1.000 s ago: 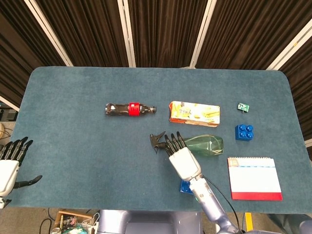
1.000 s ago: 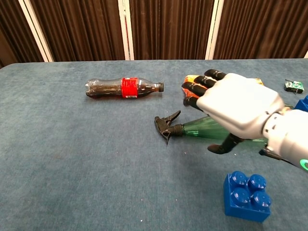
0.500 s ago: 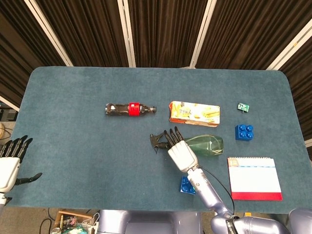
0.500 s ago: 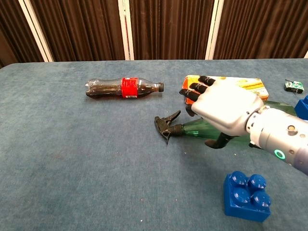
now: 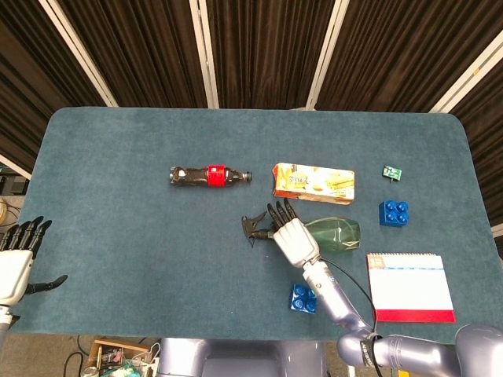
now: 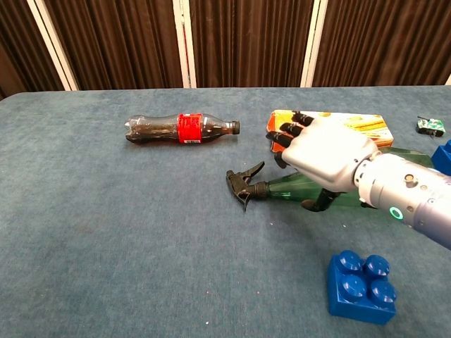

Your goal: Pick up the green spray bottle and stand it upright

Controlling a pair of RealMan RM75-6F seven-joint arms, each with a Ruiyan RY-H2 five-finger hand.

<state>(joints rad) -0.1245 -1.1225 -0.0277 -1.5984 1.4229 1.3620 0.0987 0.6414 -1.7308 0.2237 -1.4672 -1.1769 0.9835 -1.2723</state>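
Observation:
The green spray bottle point(image 5: 336, 233) point(image 6: 289, 189) lies on its side on the blue table, its black trigger head point(image 5: 255, 228) point(image 6: 243, 184) pointing left. My right hand point(image 5: 291, 236) point(image 6: 320, 159) hovers just over the bottle's neck and shoulder, fingers spread and stretched forward, thumb hanging down beside the bottle on the near side. It holds nothing. Contact with the bottle cannot be told. My left hand point(image 5: 17, 263) is at the table's near left corner, fingers apart and empty, far from the bottle.
A cola bottle point(image 5: 208, 177) lies left of a yellow snack box point(image 5: 313, 183), which sits right behind the spray bottle. One blue brick point(image 5: 303, 298) point(image 6: 357, 286) is near the front edge, another point(image 5: 393, 213) to the right. A notepad point(image 5: 410, 287) and a small green item point(image 5: 392, 172) are also right.
My right hand has moved forward and lower, from the near side of the bottle to above its neck. The bottle has not moved. The left hand barely shifted.

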